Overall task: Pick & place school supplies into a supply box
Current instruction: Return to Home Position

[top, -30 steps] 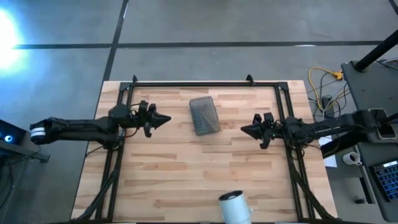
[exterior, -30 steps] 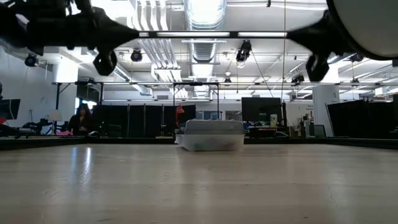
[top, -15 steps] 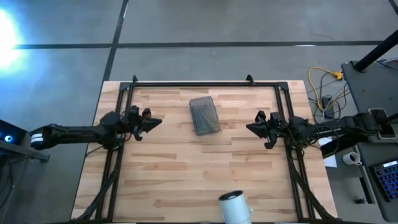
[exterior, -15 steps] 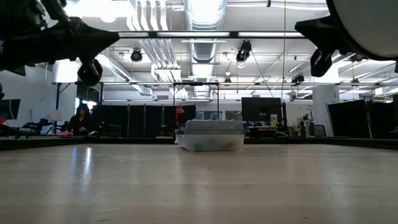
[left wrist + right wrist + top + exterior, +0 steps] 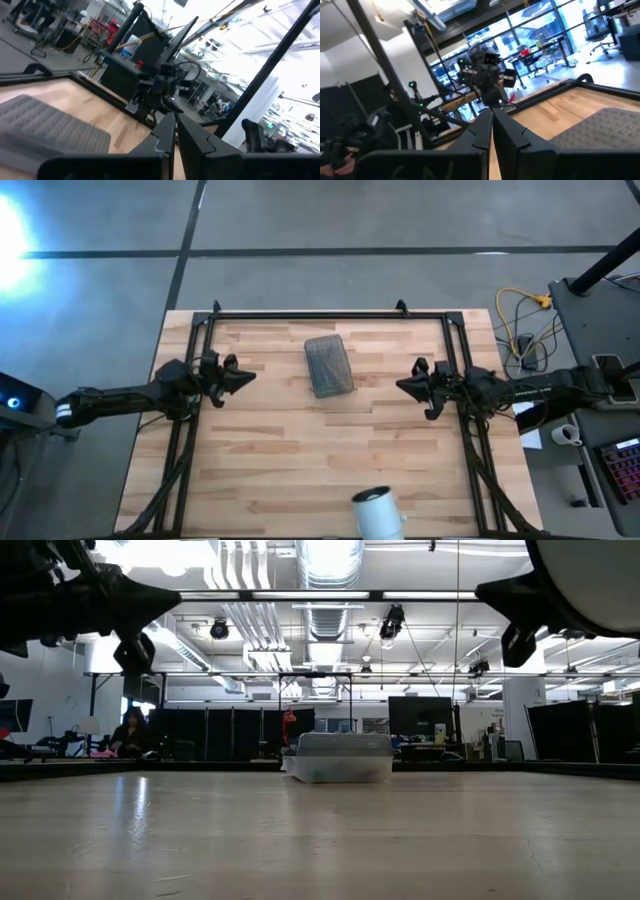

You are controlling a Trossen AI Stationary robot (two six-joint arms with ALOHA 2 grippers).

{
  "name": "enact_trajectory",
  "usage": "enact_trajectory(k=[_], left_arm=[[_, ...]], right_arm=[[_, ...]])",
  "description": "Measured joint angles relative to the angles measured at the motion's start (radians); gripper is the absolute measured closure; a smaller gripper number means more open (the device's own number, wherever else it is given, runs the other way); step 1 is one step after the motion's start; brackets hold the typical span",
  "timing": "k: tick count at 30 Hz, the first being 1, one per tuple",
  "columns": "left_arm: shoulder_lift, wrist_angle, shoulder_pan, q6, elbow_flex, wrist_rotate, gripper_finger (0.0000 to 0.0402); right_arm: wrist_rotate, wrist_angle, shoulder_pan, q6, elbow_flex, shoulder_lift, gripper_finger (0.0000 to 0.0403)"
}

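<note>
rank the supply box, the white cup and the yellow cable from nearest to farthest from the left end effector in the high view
From the left end effector:
1. supply box, just to its right, mid-table toward the picture's top.
2. yellow cable, off the table, on the floor past its right side.
3. white cup, off the table past its right side, beside the right arm's base.
</note>
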Motion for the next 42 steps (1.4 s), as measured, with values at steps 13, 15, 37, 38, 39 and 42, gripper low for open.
enact_trajectory(k=[13,15,37,38,39,42], left_arm=[[-0.133,-0.170,0.000,-0.001,-0.003,0.033,0.0398],[-0.146,-0.202,0.000,-0.001,-0.003,0.033,0.0398],[-0.151,-0.227,0.000,-0.002,-0.003,0.031,0.0398],[-0.151,-0.228,0.000,-0.002,-0.003,0.028,0.0398],[-0.149,-0.227,0.000,-0.002,-0.003,0.028,0.0398],[-0.145,-0.230,0.000,-0.002,-0.004,0.028,0.0398]], right_arm=[[-0.046,-0.259,0.000,-0.001,0.000,-0.216,0.0394],[-0.046,-0.315,0.000,-0.001,0.000,-0.253,0.0394],[-0.044,-0.711,0.001,-0.081,0.002,-0.597,0.0394],[-0.043,-0.713,0.001,-0.087,0.002,-0.596,0.0394],[-0.044,-0.714,0.001,-0.090,0.002,-0.595,0.0394],[-0.043,-0.718,0.001,-0.105,0.001,-0.597,0.0394]])
